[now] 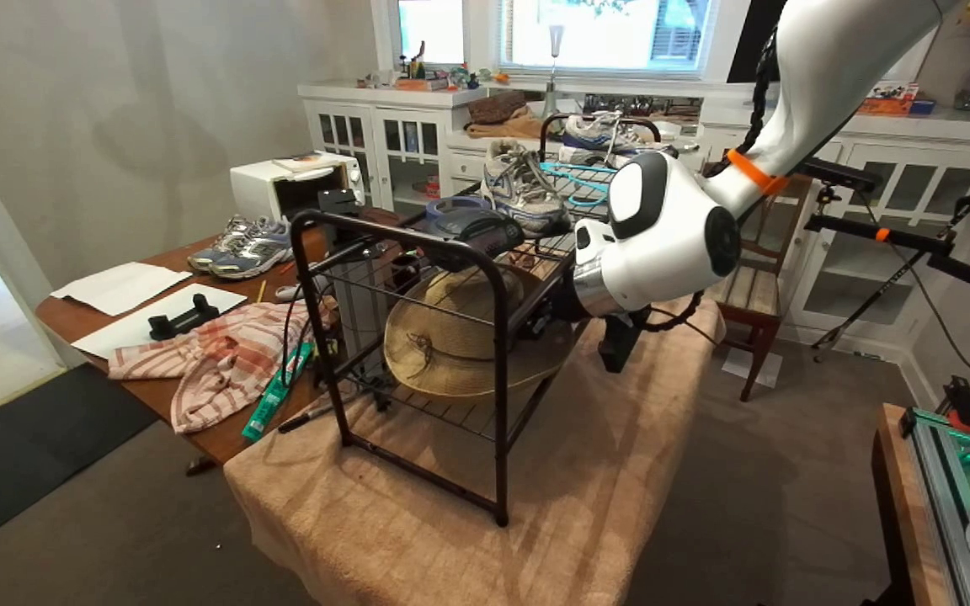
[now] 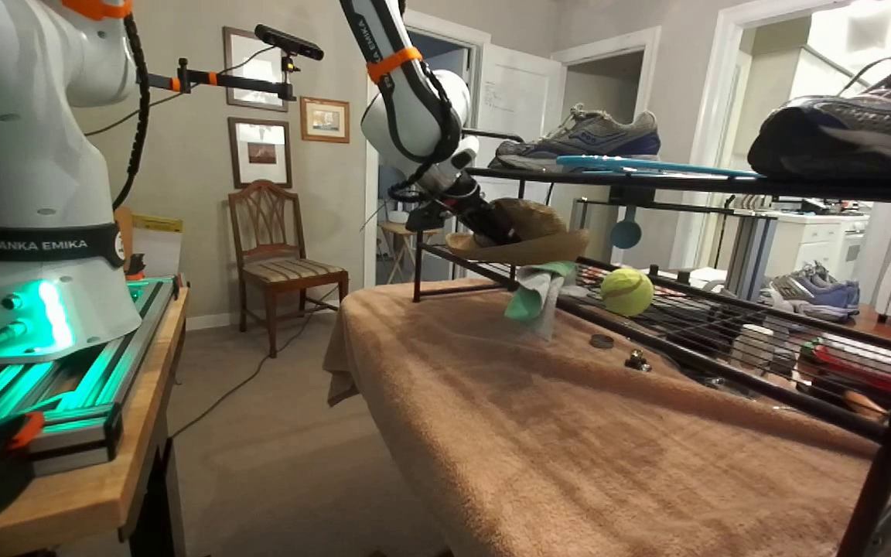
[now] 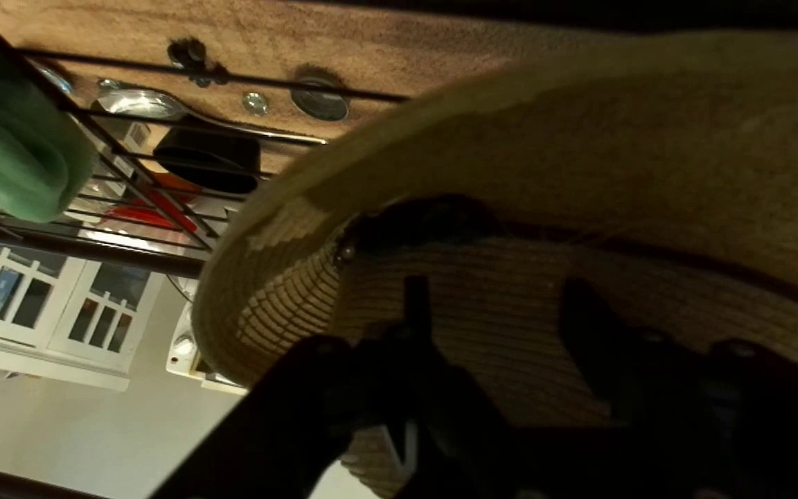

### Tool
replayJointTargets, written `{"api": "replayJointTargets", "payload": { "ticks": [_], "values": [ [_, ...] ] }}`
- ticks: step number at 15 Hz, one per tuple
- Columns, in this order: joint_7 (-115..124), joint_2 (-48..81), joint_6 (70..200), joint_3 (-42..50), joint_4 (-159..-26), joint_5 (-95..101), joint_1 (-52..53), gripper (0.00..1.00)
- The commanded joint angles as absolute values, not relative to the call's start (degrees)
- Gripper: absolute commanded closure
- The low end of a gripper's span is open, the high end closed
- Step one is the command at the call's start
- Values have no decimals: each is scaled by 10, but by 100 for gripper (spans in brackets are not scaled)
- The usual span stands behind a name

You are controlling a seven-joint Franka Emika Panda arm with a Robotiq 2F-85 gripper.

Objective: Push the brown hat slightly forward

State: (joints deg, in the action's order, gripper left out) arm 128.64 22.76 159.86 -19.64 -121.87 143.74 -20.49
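The brown hat (image 1: pixel 430 345) lies on the lower wire shelf of the black rack, crown up, with its wide brim tilted in an exterior view. It also shows in an exterior view at the rack's far end (image 2: pixel 534 220). In the wrist view the hat (image 3: pixel 614 145) fills the middle and right, with its dark band across. My gripper (image 3: pixel 494 283) points at the crown, its two dark fingers apart and straw weave showing between them. In an exterior view the gripper (image 2: pixel 501 230) is over the brim, against or very near the crown; contact cannot be told.
The black rack (image 1: pixel 500 396) surrounds the hat with posts and an upper shelf. Shoes (image 2: pixel 592 139) and a blue hanger (image 2: pixel 639 164) lie on top. A tennis ball (image 2: pixel 626 292) and a green cloth (image 2: pixel 538 290) are near the hat. A towel-covered table (image 2: pixel 569 433) is below.
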Motion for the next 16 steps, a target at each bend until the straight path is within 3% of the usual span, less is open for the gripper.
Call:
{"api": "replayJointTargets", "payload": {
  "ticks": [1,3,8,16],
  "values": [
    [1283,201,1624,-195,-1244,1434,-210,13],
    [1275,192,1648,-194,-1249,1434,-213,0],
    [1252,164,1683,-207,-1260,1437,-221,0],
    [1183,107,1773,-150,-1299,1398,-210,0]
  ]
}}
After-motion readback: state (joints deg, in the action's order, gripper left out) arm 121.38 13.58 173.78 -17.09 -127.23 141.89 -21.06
